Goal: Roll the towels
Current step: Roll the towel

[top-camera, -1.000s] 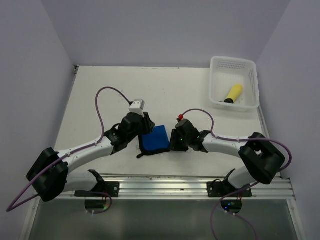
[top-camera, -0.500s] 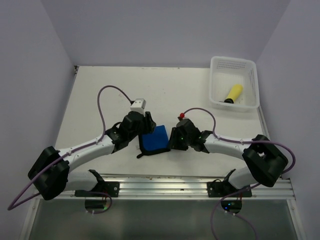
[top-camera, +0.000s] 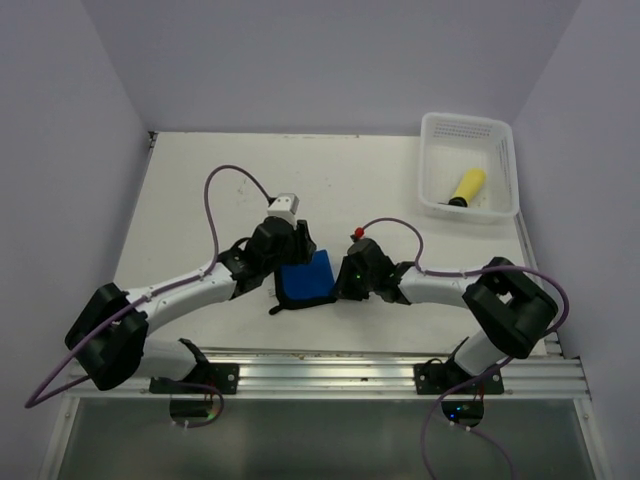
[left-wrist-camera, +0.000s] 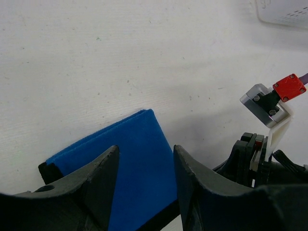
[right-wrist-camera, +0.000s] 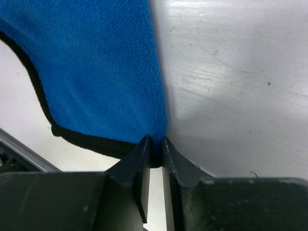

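The blue towel (top-camera: 306, 281) lies folded on the table between the two grippers, its dark edging along the near side. My left gripper (top-camera: 292, 258) is open well above the towel's back part. In the left wrist view its fingers (left-wrist-camera: 192, 178) straddle the blue towel (left-wrist-camera: 130, 159), the left gripper (left-wrist-camera: 145, 149) holding nothing. My right gripper (top-camera: 341, 284) is at the towel's right edge. In the right wrist view the right gripper (right-wrist-camera: 156, 144) is pinched shut on the dark-edged rim of the blue towel (right-wrist-camera: 96, 67). The yellow towel (top-camera: 466, 186) lies rolled in the basket.
The white perforated basket (top-camera: 433, 170) stands at the back right of the table; its corner shows in the left wrist view (left-wrist-camera: 284, 12). The right wrist's camera block with a red tab (left-wrist-camera: 272, 103) is close to the right of the left fingers. A metal rail (top-camera: 330, 375) runs along the near edge.
The left gripper has shifted a little right and away from the bases over the towel's back part. The right gripper has pushed slightly left, and the towel has moved slightly left with it.
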